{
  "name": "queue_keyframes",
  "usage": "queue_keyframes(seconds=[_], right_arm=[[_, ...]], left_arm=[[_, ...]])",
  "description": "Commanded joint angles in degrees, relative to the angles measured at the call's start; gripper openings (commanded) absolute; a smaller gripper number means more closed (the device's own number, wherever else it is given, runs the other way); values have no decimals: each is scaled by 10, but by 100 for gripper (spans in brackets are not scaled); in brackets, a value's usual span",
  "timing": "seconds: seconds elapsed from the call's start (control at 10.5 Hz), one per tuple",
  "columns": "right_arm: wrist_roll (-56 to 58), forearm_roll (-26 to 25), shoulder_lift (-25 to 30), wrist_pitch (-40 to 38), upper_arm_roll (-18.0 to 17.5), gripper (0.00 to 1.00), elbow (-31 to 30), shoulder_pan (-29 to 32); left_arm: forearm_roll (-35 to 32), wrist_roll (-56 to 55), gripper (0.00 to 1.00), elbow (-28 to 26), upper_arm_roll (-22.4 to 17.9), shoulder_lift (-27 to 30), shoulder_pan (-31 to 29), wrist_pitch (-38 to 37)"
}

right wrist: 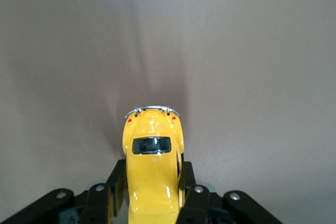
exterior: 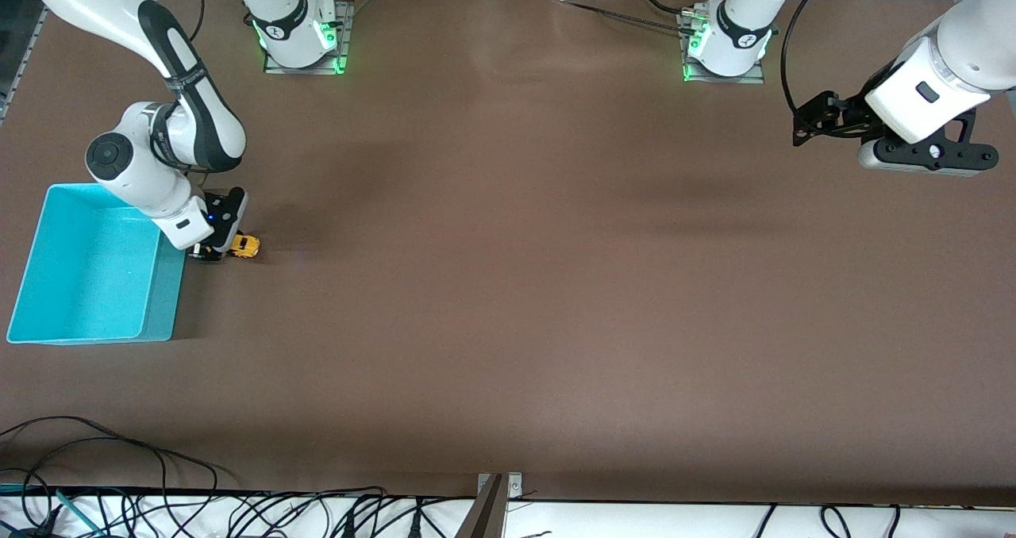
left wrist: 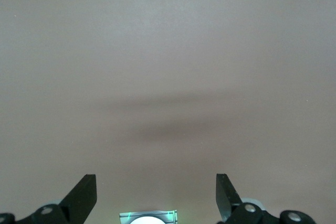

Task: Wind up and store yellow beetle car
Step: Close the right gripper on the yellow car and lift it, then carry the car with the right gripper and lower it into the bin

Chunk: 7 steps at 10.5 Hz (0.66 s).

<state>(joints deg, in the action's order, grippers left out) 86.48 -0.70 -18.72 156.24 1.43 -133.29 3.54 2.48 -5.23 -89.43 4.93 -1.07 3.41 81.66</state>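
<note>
Gripping the yellow beetle car (exterior: pixel 245 245) on the table (exterior: pixel 508 284), the right gripper (exterior: pixel 213 250) has its fingers (right wrist: pixel 118 184) clamped on the car's sides, just beside the turquoise bin (exterior: pixel 48 284). Left gripper (exterior: pixel 810 125) waits over the table with fingers (left wrist: pixel 84 195) spread, well apart from the bin.

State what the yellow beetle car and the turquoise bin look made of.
Yellow beetle car: glossy painted shell, likely die-cast metal or hard plastic, judging by its sharp highlights and shiny chrome-look bumper. Turquoise bin: probably moulded plastic, with smooth, evenly coloured, thin walls.
</note>
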Motion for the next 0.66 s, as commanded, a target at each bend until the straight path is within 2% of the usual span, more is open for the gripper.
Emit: queue_keyframes(seconds=[0.0, 0.28, 0.47, 0.57], right_arm=[[30, -4, 46, -35, -12, 0, -2, 10], [64, -5, 97, -137, -16, 0, 23, 10], [90, -4, 126, -197, -15, 0, 29, 10], [118, -4, 141, -225, -14, 0, 31, 12]], left_arm=[[-22, 8, 100, 14, 5, 1, 5, -35], [-23, 14, 100, 15, 3, 16, 5, -79], [-16, 16, 100, 8, 38, 15, 3, -98], [-11, 17, 100, 11, 40, 16, 1, -100]])
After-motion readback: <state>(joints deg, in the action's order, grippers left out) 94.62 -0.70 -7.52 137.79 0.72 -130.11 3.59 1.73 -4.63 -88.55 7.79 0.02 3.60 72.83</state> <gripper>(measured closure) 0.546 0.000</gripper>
